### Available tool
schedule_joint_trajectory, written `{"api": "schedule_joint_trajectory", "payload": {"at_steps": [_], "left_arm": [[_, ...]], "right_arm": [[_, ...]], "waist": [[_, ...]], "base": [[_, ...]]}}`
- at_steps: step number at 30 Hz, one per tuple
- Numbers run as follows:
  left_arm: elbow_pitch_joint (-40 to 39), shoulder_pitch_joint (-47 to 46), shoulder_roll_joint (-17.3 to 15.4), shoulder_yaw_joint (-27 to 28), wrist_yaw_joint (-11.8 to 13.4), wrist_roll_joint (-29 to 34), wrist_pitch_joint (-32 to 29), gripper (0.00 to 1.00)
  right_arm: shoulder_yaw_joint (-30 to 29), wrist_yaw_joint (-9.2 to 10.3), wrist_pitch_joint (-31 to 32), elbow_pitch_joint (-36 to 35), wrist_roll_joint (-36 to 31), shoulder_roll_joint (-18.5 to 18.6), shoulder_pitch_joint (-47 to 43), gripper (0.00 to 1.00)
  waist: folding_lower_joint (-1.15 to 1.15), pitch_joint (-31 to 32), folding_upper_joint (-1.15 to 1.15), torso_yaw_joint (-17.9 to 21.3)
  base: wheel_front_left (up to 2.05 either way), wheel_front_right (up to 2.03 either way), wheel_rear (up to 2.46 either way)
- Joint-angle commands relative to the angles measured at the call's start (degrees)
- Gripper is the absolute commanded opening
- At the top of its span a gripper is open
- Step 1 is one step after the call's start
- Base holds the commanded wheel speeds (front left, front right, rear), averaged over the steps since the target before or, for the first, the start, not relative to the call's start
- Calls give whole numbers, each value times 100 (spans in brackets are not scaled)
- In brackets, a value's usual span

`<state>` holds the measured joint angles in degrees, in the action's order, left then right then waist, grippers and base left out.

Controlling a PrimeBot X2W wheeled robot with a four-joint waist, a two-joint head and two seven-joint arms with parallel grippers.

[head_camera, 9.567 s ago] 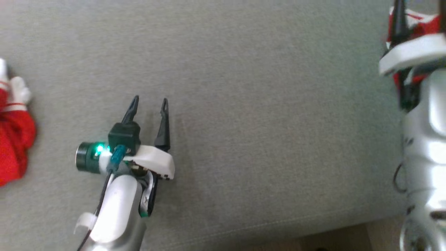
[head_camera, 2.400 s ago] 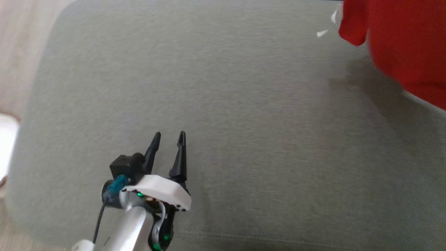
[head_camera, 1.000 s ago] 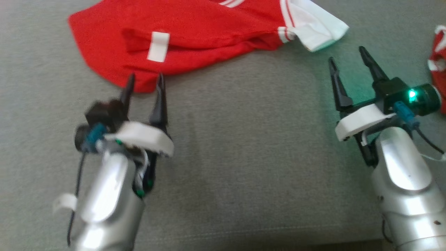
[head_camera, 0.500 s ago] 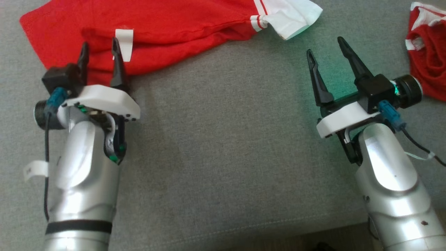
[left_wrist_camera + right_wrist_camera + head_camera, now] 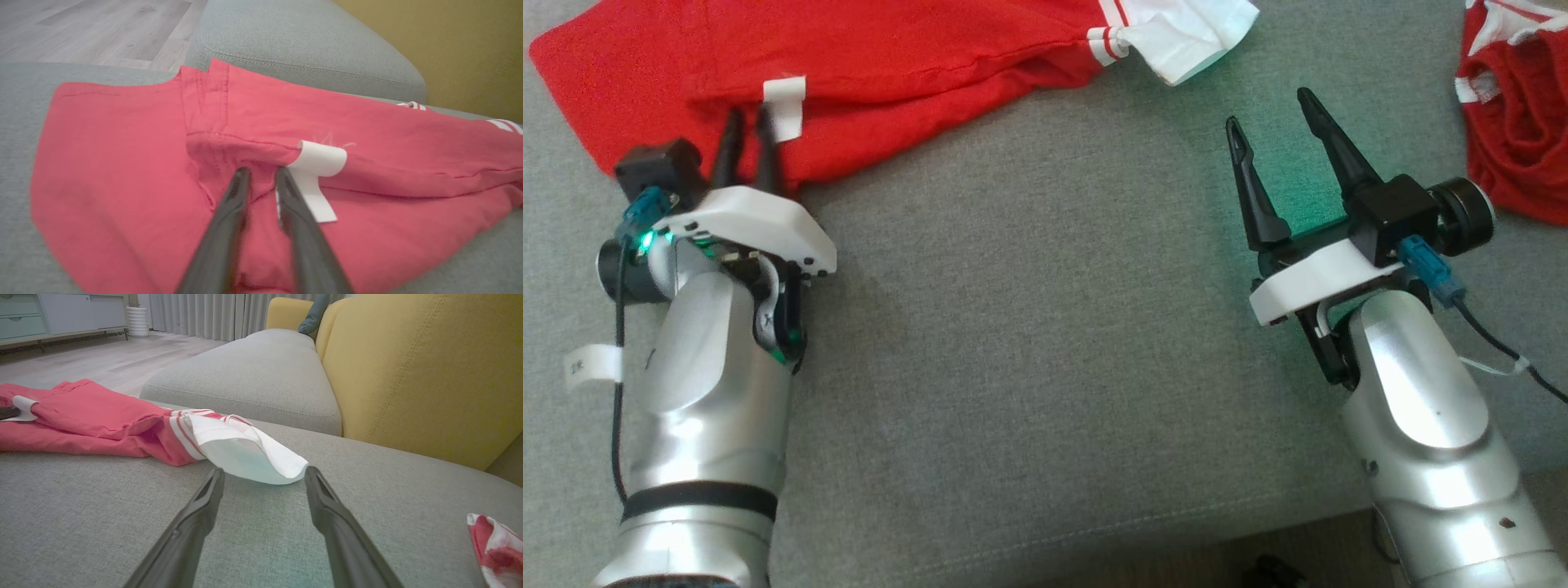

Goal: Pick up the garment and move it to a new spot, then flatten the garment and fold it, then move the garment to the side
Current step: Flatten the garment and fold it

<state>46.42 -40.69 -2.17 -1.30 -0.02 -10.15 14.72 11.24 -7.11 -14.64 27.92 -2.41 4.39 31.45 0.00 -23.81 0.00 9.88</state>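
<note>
Jaws of the left gripper (image 5: 750,118) are closing on a fold of the shirt (image 5: 915,57) beside its white label (image 5: 783,114), right gripper (image 5: 1268,108) spread wide; I'd want a deep bite before lifting

Grey sofa seat (image 5: 1045,367), yellow backrest (image 5: 408,375), wood floor (image 5: 102,28), curtains (image 5: 204,314) in bkgd, pale cabinet (image 5: 61,312) w/ drawers

Red garment (image 5: 931,49) — rumpled, white-sleeved
</note>
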Motion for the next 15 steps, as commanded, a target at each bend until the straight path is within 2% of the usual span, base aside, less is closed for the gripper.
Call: {"api": "schedule_joint_trajectory", "payload": {"at_steps": [1, 15], "left_arm": [[-116, -121, -176, 129, -21, 63, 28, 0], [-821, 270, -110, 140, -115, 285, 28, 0]], "right_arm": [[109, -37, -36, -169, 37, -83, 47, 100], [5, -37, -36, 37, 157, -123, -109, 100]], "waist": [[0, -4, 0, -7], [0, 378, 0, -203]], "base": [[0, 0, 0], [0, 0, 0]]}}
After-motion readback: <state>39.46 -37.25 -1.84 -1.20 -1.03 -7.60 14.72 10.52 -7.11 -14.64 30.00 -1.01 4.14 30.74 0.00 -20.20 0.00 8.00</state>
